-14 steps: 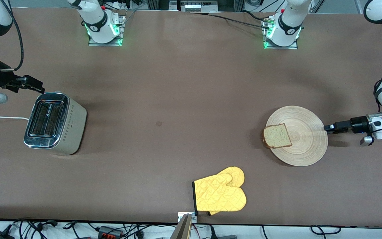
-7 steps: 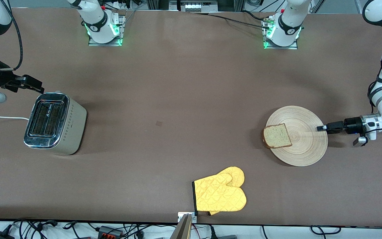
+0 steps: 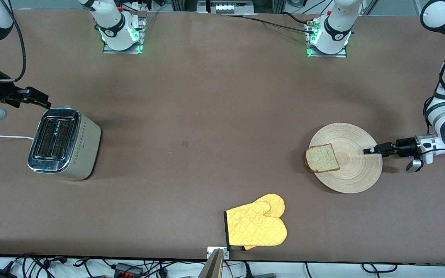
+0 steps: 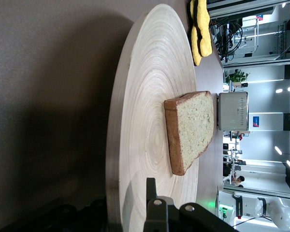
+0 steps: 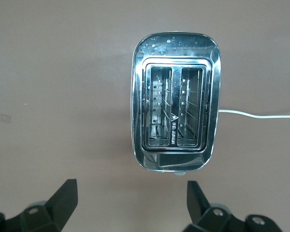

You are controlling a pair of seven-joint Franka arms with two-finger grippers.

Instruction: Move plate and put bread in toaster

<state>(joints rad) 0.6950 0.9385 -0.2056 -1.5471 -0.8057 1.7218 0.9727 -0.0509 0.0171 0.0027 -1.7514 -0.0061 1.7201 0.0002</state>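
The round light-wood plate (image 3: 355, 170) lies toward the left arm's end of the table. A square slice of bread (image 3: 323, 158) rests on its edge nearest the toaster. My left gripper (image 3: 369, 151) reaches in low from the plate's outer side and is shut on the rim. In the left wrist view, one finger (image 4: 151, 193) lies on top of the plate (image 4: 145, 96) short of the bread (image 4: 195, 125), and the other is under the rim in shadow. The chrome-topped toaster (image 3: 64, 143) stands at the right arm's end, both slots empty (image 5: 175, 101). My right gripper (image 3: 41, 100) hovers open beside it.
A yellow quilted oven mitt (image 3: 256, 226) lies near the table edge closest to the front camera, between plate and toaster. The toaster's white cord (image 3: 2, 136) runs off toward the right arm's end. Bare brown tabletop spans the middle.
My left gripper slid in over the plate's rim and its jaws closed down on it. Plate, bread and the right arm stayed where they were.
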